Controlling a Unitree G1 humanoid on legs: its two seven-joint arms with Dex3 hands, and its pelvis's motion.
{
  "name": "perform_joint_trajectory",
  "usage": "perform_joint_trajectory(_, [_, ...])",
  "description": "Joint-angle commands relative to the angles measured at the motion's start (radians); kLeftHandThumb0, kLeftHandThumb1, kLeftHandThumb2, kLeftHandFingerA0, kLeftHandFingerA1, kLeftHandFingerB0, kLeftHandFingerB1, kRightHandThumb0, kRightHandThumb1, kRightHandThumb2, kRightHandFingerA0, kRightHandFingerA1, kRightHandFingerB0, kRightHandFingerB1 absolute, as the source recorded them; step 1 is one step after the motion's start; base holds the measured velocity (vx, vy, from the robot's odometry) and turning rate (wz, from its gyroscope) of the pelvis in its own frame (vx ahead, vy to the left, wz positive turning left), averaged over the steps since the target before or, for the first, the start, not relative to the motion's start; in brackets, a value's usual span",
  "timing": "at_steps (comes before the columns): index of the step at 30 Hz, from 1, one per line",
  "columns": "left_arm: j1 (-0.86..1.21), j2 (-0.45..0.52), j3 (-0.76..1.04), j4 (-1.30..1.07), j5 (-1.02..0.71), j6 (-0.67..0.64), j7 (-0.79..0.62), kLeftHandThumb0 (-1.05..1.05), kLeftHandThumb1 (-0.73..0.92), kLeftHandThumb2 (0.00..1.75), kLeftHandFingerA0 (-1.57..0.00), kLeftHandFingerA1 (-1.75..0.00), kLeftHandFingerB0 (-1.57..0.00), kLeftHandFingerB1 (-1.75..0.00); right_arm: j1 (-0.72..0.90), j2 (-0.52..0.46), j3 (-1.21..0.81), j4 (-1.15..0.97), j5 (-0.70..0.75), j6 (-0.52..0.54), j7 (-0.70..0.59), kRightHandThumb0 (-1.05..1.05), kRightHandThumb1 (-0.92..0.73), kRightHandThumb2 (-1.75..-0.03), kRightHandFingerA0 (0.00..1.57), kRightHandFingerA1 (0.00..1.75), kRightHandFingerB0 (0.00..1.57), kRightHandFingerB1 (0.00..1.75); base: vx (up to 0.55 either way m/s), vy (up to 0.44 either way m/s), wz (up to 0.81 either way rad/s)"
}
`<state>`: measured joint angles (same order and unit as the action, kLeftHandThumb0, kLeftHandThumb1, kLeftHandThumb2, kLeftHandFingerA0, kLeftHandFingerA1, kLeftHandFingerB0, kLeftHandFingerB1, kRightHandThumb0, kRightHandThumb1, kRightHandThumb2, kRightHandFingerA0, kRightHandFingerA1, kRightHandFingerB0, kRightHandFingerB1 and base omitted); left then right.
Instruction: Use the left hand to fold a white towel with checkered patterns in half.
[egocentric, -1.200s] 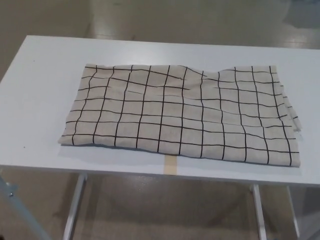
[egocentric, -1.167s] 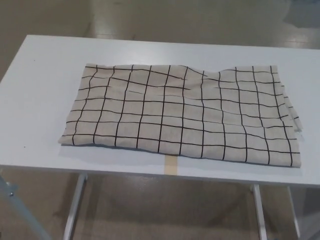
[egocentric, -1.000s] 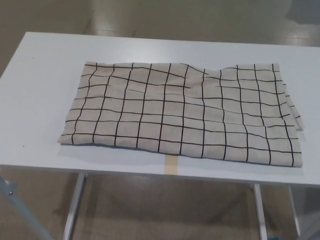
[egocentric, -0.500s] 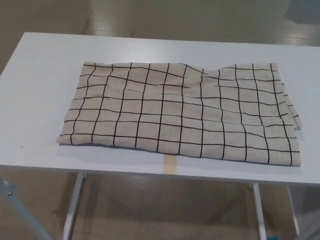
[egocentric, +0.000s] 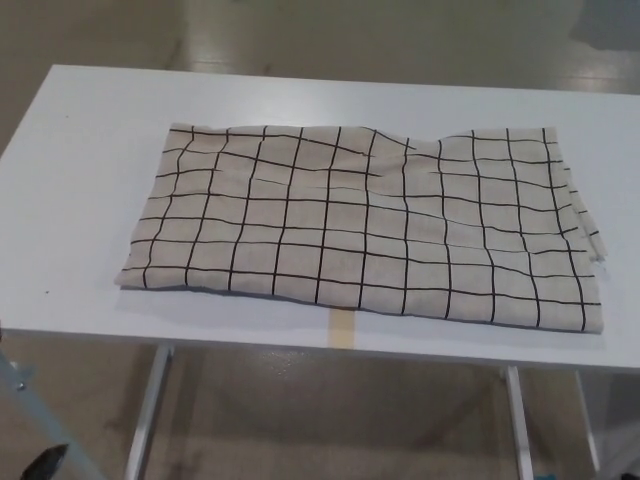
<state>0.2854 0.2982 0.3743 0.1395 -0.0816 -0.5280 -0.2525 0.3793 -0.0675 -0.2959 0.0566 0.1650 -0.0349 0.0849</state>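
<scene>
- Nearest to us, below the table's (egocentric: 80, 200) front edge, we see its pale metal legs (egocentric: 148, 410) running down to a glossy beige floor (egocentric: 330, 420); a second leg (egocentric: 515, 420) stands further toward the right side of the table.
- At the very bottom left corner, a small dark shape shows, a bit of our left hand.
- On the table's front edge, just about midway along, we see a short strip of tan tape (egocentric: 341, 329); its far end is tucked under the towel's near hem.
- The towel (egocentric: 360, 225), off-white with a black grid of thin lines, lies spread flat on the table, covering its middle and reaching toward its right end.
- Its near hem lies close to the table's front edge, nearest at the right corner; the left corner sits well in from the table's left end.
- On the towel's right side we see layered edges stepping out one past another, so the cloth lies in more than one layer there.
- Gentle wrinkles cross the towel's far half, with a raised ripple along the far hem, right of its middle.
- Beyond the towel, a bare white band of table runs to the far edge, and floor lies behind it.
- We see only a bit of our left hand and nothing of our right, so we cannot say whether either is open or closed; nothing touches the towel.
</scene>
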Motion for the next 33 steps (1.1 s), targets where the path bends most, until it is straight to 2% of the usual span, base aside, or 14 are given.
perform_joint_trajectory(1, [0.067,-0.024,0.011,-0.484,0.072,-0.329,0.014,-0.57,0.49,0.55,-0.04,-0.3,-0.1,-0.26,0.07,-0.004,0.083,-0.029,-0.044,0.011,0.043,-0.26,-0.55,-0.56,0.44,0.55,0.5,0.51,0.0,0.0,0.0])
perform_joint_trajectory(2, [0.048,-0.017,0.006,-0.504,0.074,-0.319,0.012,-0.59,0.38,0.72,-0.07,-0.26,-0.09,-0.28,0.066,-0.005,0.085,-0.023,-0.052,0.012,0.034,-0.26,-0.55,-0.56,0.44,0.55,0.49,0.5,0.0,0.0,0.0])
perform_joint_trajectory(7, [-0.031,0.029,0.002,-0.545,0.149,-0.233,0.003,-0.61,0.39,0.73,-0.07,-0.27,-0.1,-0.29,0.062,-0.004,0.095,-0.005,-0.053,0.015,0.019,-0.26,-0.55,-0.56,0.44,0.57,0.49,0.51,0.0,0.0,0.0])
perform_joint_trajectory(8, [-0.049,0.055,0.002,-0.555,0.178,-0.191,-0.008,-0.58,0.47,0.56,-0.07,-0.26,-0.12,-0.25,0.062,-0.001,0.096,-0.001,-0.046,0.015,0.02,-0.26,-0.55,-0.56,0.44,0.57,0.49,0.51,0.0,0.0,0.0])
perform_joint_trajectory(10, [-0.083,0.097,-0.018,-0.555,0.204,-0.113,-0.032,-0.62,0.4,0.73,-0.06,-0.3,-0.1,-0.31,0.068,0.001,0.099,0.007,-0.037,0.008,0.019,-0.26,-0.55,-0.56,0.44,0.57,0.49,0.51,0.0,0.0,0.0])
perform_joint_trajectory(11, [-0.119,0.124,-0.048,-0.527,0.2,-0.076,-0.052,-0.32,0.23,0.83,-0.01,-0.5,0.0,-0.47,0.066,-0.002,0.102,0.014,-0.046,0.005,0.013,-0.24,-0.55,-0.56,0.45,0.58,0.49,0.51,0.0,0.0,0.0])
perform_joint_trajectory(13, [-0.149,0.151,-0.073,-0.508,0.208,-0.046,-0.063,-0.32,0.23,0.83,-0.01,-0.5,0.0,-0.47,0.065,-0.008,0.105,0.02,-0.052,0.001,0.008,-0.24,-0.55,-0.56,0.45,0.58,0.49,0.51,0.0,0.0,0.0])
perform_joint_trajectory(14, [-0.178,0.173,-0.091,-0.49,0.225,-0.028,-0.066,-0.64,0.41,0.7,-0.07,-0.32,-0.12,-0.36,0.065,-0.01,0.108,0.019,-0.059,0.004,0.001,-0.24,-0.55,-0.56,0.45,0.57,0.49,0.51,0.0,0.0,0.0])
perform_joint_trajectory(15, [-0.202,0.181,-0.104,-0.469,0.238,-0.025,-0.067,-0.32,0.23,0.83,-0.01,-0.5,0.0,-0.47,0.062,-0.009,0.107,0.022,-0.06,0.003,-0.003,-0.24,-0.55,-0.56,0.45,0.58,0.49,0.51,0.0,0.0,0.0])
perform_joint_trajectory(18, [-0.231,0.198,-0.126,-0.438,0.257,-0.022,-0.058,-0.32,0.23,0.83,-0.01,-0.5,0.0,-0.47,0.059,-0.008,0.107,0.026,-0.062,0.0,-0.007,-0.24,-0.55,-0.56,0.45,0.58,0.49,0.51,0.0,0.0,0.0])
perform_joint_trajectory(19, [-0.268,0.207,-0.157,-0.392,0.289,0.009,-0.062,-0.61,0.4,0.67,-0.06,-0.28,-0.12,-0.35,0.056,-0.012,0.109,0.027,-0.065,0.004,-0.006,-0.24,-0.56,-0.56,0.46,0.59,0.49,0.51,0.0,0.0,0.0])
perform_joint_trajectory(24, [-0.386,0.242,-0.259,-0.224,0.411,0.074,-0.054,-0.5,0.34,0.73,0.0,-0.3,-0.1,-0.41,0.044,-0.024,0.113,0.036,-0.066,0.019,0.002,-0.24,-0.55,-0.56,0.46,0.57,0.48,0.5,0.0,0.0,0.0])
perform_joint_trajectory(27, [-0.48,0.261,-0.333,-0.064,0.533,0.075,0.0,-0.56,0.37,0.69,-0.09,-0.13,-0.1,-0.32,0.039,-0.017,0.106,0.033,-0.044,0.056,0.0,-0.22,-0.55,-0.56,0.45,0.58,0.47,0.48,0.0,0.0,0.0])
perform_joint_trajectory(33, [-0.627,0.291,-0.444,0.129,0.667,0.121,0.049,-0.51,0.34,0.72,0.0,-0.14,-0.01,-0.29,0.041,-0.012,0.102,0.026,-0.027,0.075,0.007,-0.2,-0.56,-0.56,0.46,0.61,0.46,0.48,0.0,0.0,0.0])
